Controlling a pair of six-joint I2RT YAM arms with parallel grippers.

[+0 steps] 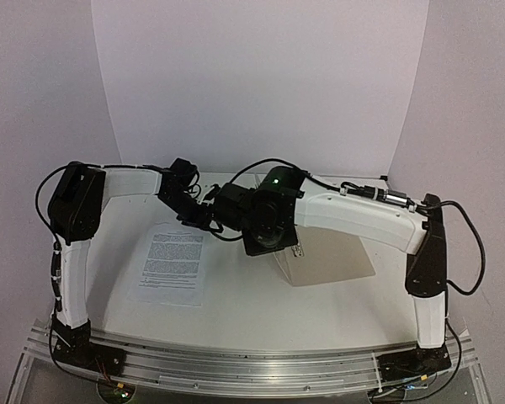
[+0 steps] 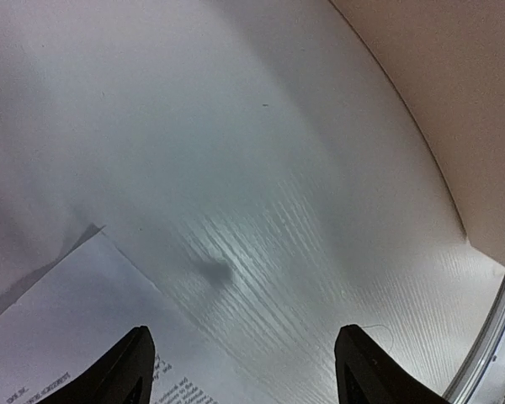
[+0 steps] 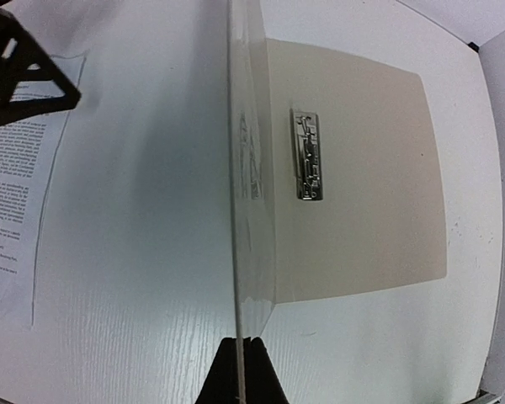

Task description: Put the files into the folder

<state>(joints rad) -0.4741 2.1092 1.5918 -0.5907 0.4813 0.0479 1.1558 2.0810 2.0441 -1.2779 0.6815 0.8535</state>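
The files (image 1: 172, 263) lie flat on the table at the left, white with black text; they also show in the right wrist view (image 3: 13, 185) and the left wrist view (image 2: 67, 320). The tan folder (image 1: 332, 257) lies open at the right, its metal fastener (image 3: 308, 156) showing. My right gripper (image 3: 242, 370) is shut on the folder's front cover (image 3: 240, 210) and holds it upright on edge. My left gripper (image 2: 244, 370) is open and empty, hovering by the files' far right corner, between files and folder (image 2: 454, 101).
The white table (image 1: 236, 311) has an aluminium rail (image 1: 252, 366) along its near edge. White walls close in the back and sides. My two arms meet close together over the table's middle (image 1: 236, 210).
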